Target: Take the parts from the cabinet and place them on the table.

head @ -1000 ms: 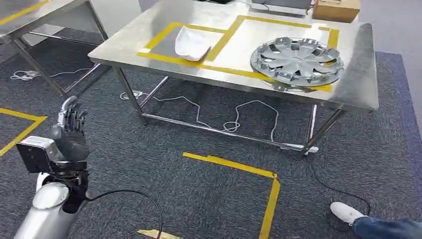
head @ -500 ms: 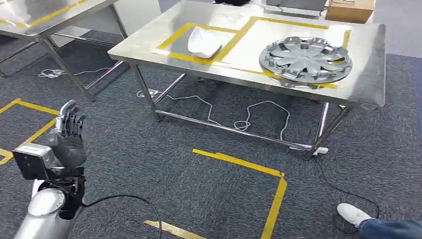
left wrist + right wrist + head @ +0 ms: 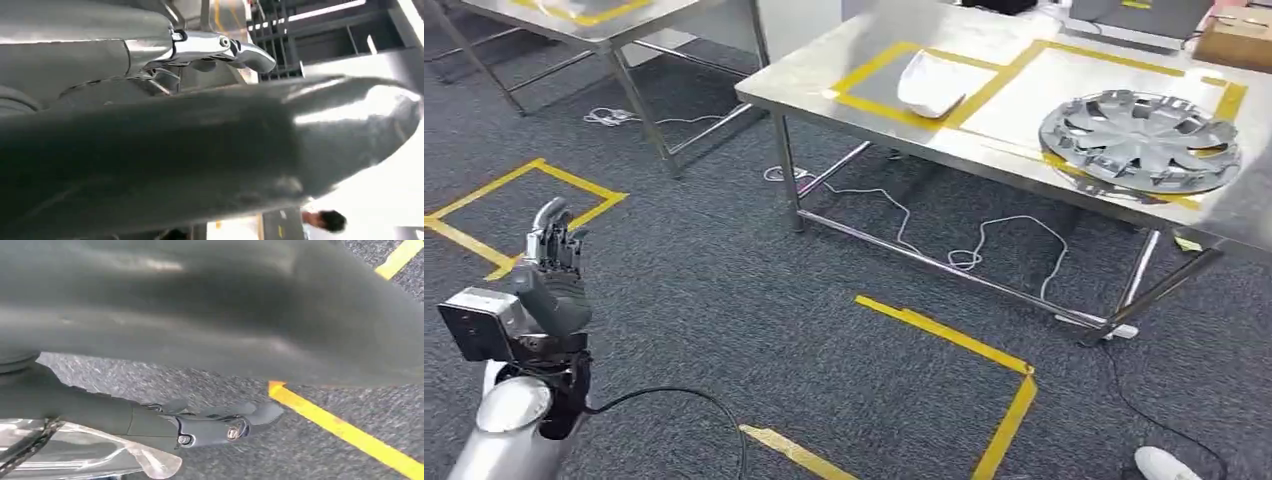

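we see the left robot hand (image 3: 552,275) at lower left, fingers apart, holding nothing. the right robot hand (image 3: 220,425) looks empty. no readable writing on the hubcap (image 3: 1140,140) or white part (image 3: 931,86) on the table (image 3: 824,85).

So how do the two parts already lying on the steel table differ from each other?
The wheel cover is a round, silver-grey disc with spokes and open slots; the white part is a plain, solid, curved shell. The wheel cover is clearly the larger of the two. The wheel cover overlaps the yellow tape outline on its side nearest the camera; the white part lies inside its own smaller taped rectangle. Both rest flat on the steel table, untouched by any hand.
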You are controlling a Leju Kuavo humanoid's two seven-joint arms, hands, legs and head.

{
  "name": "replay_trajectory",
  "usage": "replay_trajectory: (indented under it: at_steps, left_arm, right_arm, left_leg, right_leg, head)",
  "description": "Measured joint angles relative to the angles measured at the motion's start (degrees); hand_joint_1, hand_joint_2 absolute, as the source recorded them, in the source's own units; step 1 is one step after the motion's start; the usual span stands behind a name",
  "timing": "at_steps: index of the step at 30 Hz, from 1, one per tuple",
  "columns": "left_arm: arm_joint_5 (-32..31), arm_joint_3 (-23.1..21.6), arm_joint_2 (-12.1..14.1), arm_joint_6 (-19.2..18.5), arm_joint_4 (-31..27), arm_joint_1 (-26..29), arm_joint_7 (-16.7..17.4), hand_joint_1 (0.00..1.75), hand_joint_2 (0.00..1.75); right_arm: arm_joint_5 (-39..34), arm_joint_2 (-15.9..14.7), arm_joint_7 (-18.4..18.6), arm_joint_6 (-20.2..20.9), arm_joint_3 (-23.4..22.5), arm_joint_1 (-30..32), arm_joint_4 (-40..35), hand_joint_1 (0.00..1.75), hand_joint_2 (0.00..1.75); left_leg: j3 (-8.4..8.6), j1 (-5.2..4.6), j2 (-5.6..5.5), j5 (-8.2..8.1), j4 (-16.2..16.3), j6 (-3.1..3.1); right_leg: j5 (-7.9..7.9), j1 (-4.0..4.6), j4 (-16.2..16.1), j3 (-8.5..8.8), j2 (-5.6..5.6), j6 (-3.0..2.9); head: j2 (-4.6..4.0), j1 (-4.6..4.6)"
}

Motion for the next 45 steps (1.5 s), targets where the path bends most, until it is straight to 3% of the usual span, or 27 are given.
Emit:
replay_trajectory:
  at_steps: [1, 5, 6, 7, 8, 11, 12, 14, 15, 16, 17, 21, 23, 26, 28, 30, 31, 32, 34, 36, 37, 38, 39, 41, 42, 44, 45]
  left_arm:
    - [-0.04, 0.0, -0.04, 0.0, -0.04, -0.05, -0.02, 0.0, 0.0]
    - [-0.2, 0.09, -0.04, 0.04, -0.44, 0.0, -0.07, 0.0, 0.0]
    - [-0.26, 0.33, 0.11, 0.09, -0.5, 0.06, -0.07, 0.0, 0.0]
    - [-0.44, 0.33, 0.02, 0.18, -0.68, 0.03, -0.11, 0.0, 0.0]
    - [-0.5, 0.31, 0.02, 0.2, -0.7, -0.15, -0.11, 0.0, 0.0]
    - [-0.63, 0.33, -0.04, 0.24, -0.7, -0.07, -0.11, 0.0, 0.0]
    - [-0.66, 0.33, -0.04, 0.24, -0.7, 0.01, -0.11, 0.0, 0.0]
    - [-0.68, 0.33, -0.04, 0.24, -0.72, 0.02, -0.11, 0.0, 0.0]
    - [-0.77, 0.33, -0.04, 0.26, -0.77, 0.01, -0.11, 0.0, 0.0]
    - [-0.83, 0.35, -0.04, 0.31, -0.83, -0.03, -0.13, 0.0, 0.0]
    - [-0.83, 0.35, -0.07, 0.33, -0.83, -0.21, -0.13, 0.0, 0.0]
    - [-0.98, 0.59, -0.07, 0.35, -1.03, -0.09, -0.24, 0.0, 0.0]
    - [-0.98, 0.72, -0.15, 0.35, -1.25, -0.41, -0.28, 0.0, 0.0]
    - [-0.98, 0.72, -0.52, 0.35, -1.25, -0.39, -0.31, 0.0, 0.0]
    - [-1.01, 0.74, -0.52, 0.37, -1.22, -0.27, -0.31, 0.0, 0.0]
    - [-1.01, 0.76, -0.55, 0.42, -1.25, -0.27, -0.31, 0.0, 0.0]
    - [-1.05, 0.77, -0.59, 0.55, -1.25, -0.3, -0.39, 0.0, 0.0]
    - [-1.07, 0.79, -0.63, 0.65, -1.25, -0.28, -0.44, 0.0, 0.0]
    - [-1.18, 0.83, -0.61, 0.7, -1.27, -0.49, -0.48, 0.0, 0.0]
    - [-1.18, 0.96, -0.59, 0.94, -1.27, -0.25, -0.5, 0.0, 0.0]
    - [-1.18, 1.07, -0.44, 1.03, -1.27, -0.1, -0.5, 0.0, 0.0]
    - [-1.18, 1.07, -0.52, 1.14, -1.29, -0.22, -0.59, 0.0, 0.0]
    - [-1.18, 1.09, -0.5, 1.14, -1.29, -0.36, -0.59, 0.0, 0.0]
    - [-1.18, 1.07, -0.57, 1.11, -1.27, -0.27, -0.59, 0.0, 0.0]
    - [-1.18, 1.07, -0.57, 1.07, -1.27, -0.22, -0.59, 0.0, 0.0]
    - [-1.18, 1.07, -0.57, 1.05, -1.25, -0.13, -0.59, 0.0, 0.0]
    - [-1.18, 1.07, -0.57, 1.05, -1.27, -0.13, -0.59, 0.0, 0.0]
  right_arm:
    - [0.04, 0.0, 0.0, 0.02, 0.0, 0.0, 0.0, 0.0, 0.0]
    - [0.04, 0.0, -0.04, 0.09, -0.02, 0.0, -0.07, 0.0, 0.0]
    - [0.11, 0.07, -0.02, 0.09, -0.02, -0.02, -0.07, 0.0, 0.0]
    - [0.13, 0.04, -0.02, 0.11, -0.02, -0.1, -0.15, 0.0, 0.0]
    - [0.13, 0.04, -0.04, 0.13, -0.02, -0.1, -0.15, 0.0, 0.0]
    - [0.24, 0.02, 0.0, 0.22, -0.02, 0.2, -0.15, 0.0, 0.0]
    - [0.26, 0.02, 0.04, 0.22, -0.02, 0.2, -0.17, 0.0, 0.0]
    - [0.35, 0.02, 0.04, 0.33, -0.02, 0.06, -0.17, 0.0, 0.0]
    - [0.39, 0.02, 0.04, 0.39, -0.02, -0.02, -0.17, 0.0, 0.0]
    - [0.44, 0.02, 0.02, 0.55, -0.02, -0.07, -0.17, 0.0, 0.0]
    - [0.44, 0.02, -0.02, 0.57, -0.02, -0.06, -0.17, 0.0, 0.0]
    - [0.59, 0.02, -0.04, 0.74, -0.02, -0.31, -0.17, 0.0, 0.0]
    - [0.63, 0.0, -0.09, 0.79, -0.02, -0.45, -0.17, 0.0, 0.0]
    - [0.68, 0.0, -0.07, 0.79, 0.0, -0.11, -0.17, 0.0, 0.0]
    - [0.83, 0.0, -0.04, 0.79, 0.0, 0.02, -0.17, 0.0, 0.0]
    - [0.87, -0.02, -0.04, 0.76, 0.0, -0.03, -0.17, 0.0, 0.0]
    - [0.9, -0.02, -0.04, 0.74, 0.0, -0.06, -0.2, 0.0, 0.0]
    - [0.94, -0.07, 0.0, 0.76, 0.0, -0.15, -0.2, 0.0, 0.0]
    - [0.94, -0.09, 0.02, 0.72, 0.0, -0.03, -0.2, 0.0, 0.0]
    - [0.94, -0.13, 0.02, 0.7, -0.02, 0.0, -0.22, 0.0, 0.0]
    - [0.96, -0.06, 0.02, 0.72, -0.04, -0.05, -0.22, 0.0, 0.0]
    - [0.96, -0.09, 0.0, 0.72, -0.04, -0.17, -0.26, 0.0, 0.0]
    - [0.96, -0.09, 0.0, 0.72, -0.04, -0.19, -0.26, 0.0, 0.0]
    - [0.96, -0.11, 0.0, 0.76, -0.04, 0.1, -0.26, 0.0, 0.0]
    - [1.01, -0.11, 0.0, 0.76, -0.04, 0.21, -0.26, 0.0, 0.0]
    - [1.01, -0.13, 0.0, 0.76, -0.04, 0.23, -0.26, 0.0, 0.0]
    - [1.03, -0.13, 0.0, 0.76, -0.04, 0.14, -0.26, 0.0, 0.0]
  left_leg:
    - [-0.29, -0.13, -0.46, 0.03, 0.18, -0.29]
    - [-1.97, 0.11, -2.98, 1.09, 0.53, -1.94]
    - [-2.19, 0.14, -2.46, 0.74, 0.84, -2.1]
    - [-2.66, -0.2, 0.67, -0.5, 2.13, -2.53]
    - [-4.05, -0.07, 2.51, -2.72, 5.47, -2.88]
    - [-9.21, 0.36, 3.72, -7.97, 18.06, -3.49]
    - [-9.11, 0.49, 3.78, -7.4, 18.33, -3.54]
    - [-5.33, 0.58, 4.28, -3.3, 11.51, -3.42]
    - [-2.52, 0.53, 5.33, -1.02, 6.32, -3.21]
    - [-0.46, 0.22, 8.4, -0.3, 2.16, -2.88]
    - [0.0, -0.72, 10.0, -0.97, 1.04, -2.58]
    - [-0.64, -0.55, 7.11, -0.59, 0.46, -0.9]
    - [-0.71, -0.16, 5.94, -0.2, 0.24, -0.13]
    - [-1.1, -0.26, 3.66, -0.03, 0.29, 0.33]
    - [-1.08, -0.31, 1.96, 0.06, 0.35, 0.31]
    - [-1.03, -0.28, 0.34, 0.06, 0.62, 0.22]
    - [-1.08, -0.23, -0.29, 0.01, 0.8, 0.07]
    - [-1.33, -0.44, -0.71, 0.0, 1.0, -0.23]
    - [-2.02, -0.1, -1.86, 0.42, 1.26, -0.93]
    - [-2.31, 0.06, -3.4, 0.85, 1.02, -1.74]
    - [-2.43, 0.13, -2.89, 0.58, 1.27, -1.89]
    - [-3.08, -0.34, 0.16, -0.87, 2.99, -2.29]
    - [-4.45, -0.24, 1.89, -2.82, 6.08, -2.64]
    - [-8.3, 0.23, 3.27, -6.86, 14.87, -3.23]
    - [-9.34, 0.36, 3.52, -7.46, 17.3, -3.38]
    - [-8.36, 0.63, 3.91, -5.38, 15.72, -3.5]
    - [-5.99, 0.66, 4.32, -2.7, 11.16, -3.39]
  right_leg:
    - [-0.24, -0.28, -2.14, 0.95, 2.86, -0.06]
    - [-0.37, -0.08, -3.52, 1.46, 1.25, -1.05]
    - [-0.05, -0.58, -3.92, 1.52, 0.39, -1.51]
    - [0.04, -0.5, -3.93, 1.55, -0.23, -1.69]
    - [0.06, -0.42, -3.92, 1.56, -0.99, -1.95]
    - [-0.03, -0.29, -3.85, 1.47, -3.57, -2.07]
    - [-0.06, -0.29, -3.85, 1.48, -4.41, -2.07]
    - [-0.16, -0.29, -3.84, 1.59, -5.87, -1.95]
    - [-0.27, -0.29, -3.84, 1.75, -6.46, -1.82]
    - [-0.39, -0.13, -3.84, 1.92, -6.92, -1.62]
    - [-0.59, 0.37, -3.61, 1.75, -7.45, -1.29]
    - [-0.87, 0.44, -3.94, 2.04, -10.09, -0.31]
    - [-3.89, 0.05, -0.41, 0.21, -4.32, -0.04]
    - [-9.27, 0.12, 13.2, -6.53, -2.03, 0.03]
    - [-7.08, 0.13, 13.05, -6.96, -1.97, -0.08]
    - [-1.49, 0.09, 3.85, -2.84, -1.16, -0.41]
    - [0.55, -0.01, -1.11, -0.57, 0.74, -0.63]
    - [-0.48, -0.3, -2.31, -0.05, 3.37, -0.74]
    - [-0.28, -0.22, -3.09, 0.61, 2.76, -0.7]
    - [0.03, -0.1, -3.27, 0.76, 1.4, -1.29]
    - [0.31, -0.56, -3.7, 0.96, 0.52, -1.66]
    - [0.38, -0.44, -3.81, 1.07, -0.01, -1.8]
    - [0.31, -0.36, -3.81, 1.07, -0.75, -2.02]
    - [0.21, -0.16, -3.79, 1.08, -2.55, -2.15]
    - [0.14, -0.15, -3.75, 1.08, -3.3, -2.16]
    - [-0.04, -0.15, -3.73, 1.14, -4.76, -2.12]
    - [-0.16, -0.15, -3.68, 1.28, -5.52, -1.99]
  head:
    - [0.0, 0.0]
    - [0.0, -0.11]
    - [0.0, -0.04]
    - [0.0, -0.32]
    - [0.0, -0.74]
    - [0.0, -0.72]
    - [0.0, -0.72]
    - [0.0, -0.72]
    - [0.0, -0.74]
    - [0.0, -0.72]
    - [0.0, -0.83]
    - [0.0, -0.79]
    - [0.0, -0.72]
    - [0.0, -0.48]
    - [0.0, -0.48]
    - [0.0, -0.46]
    - [0.0, -0.46]
    - [0.0, -0.53]
    - [0.0, -0.53]
    - [0.0, -0.48]
    - [0.0, -0.48]
    - [0.0, -1.01]
    - [0.0, -1.44]
    - [0.0, -1.38]
    - [0.0, -1.38]
    - [0.0, -1.4]
    - [0.0, -1.4]
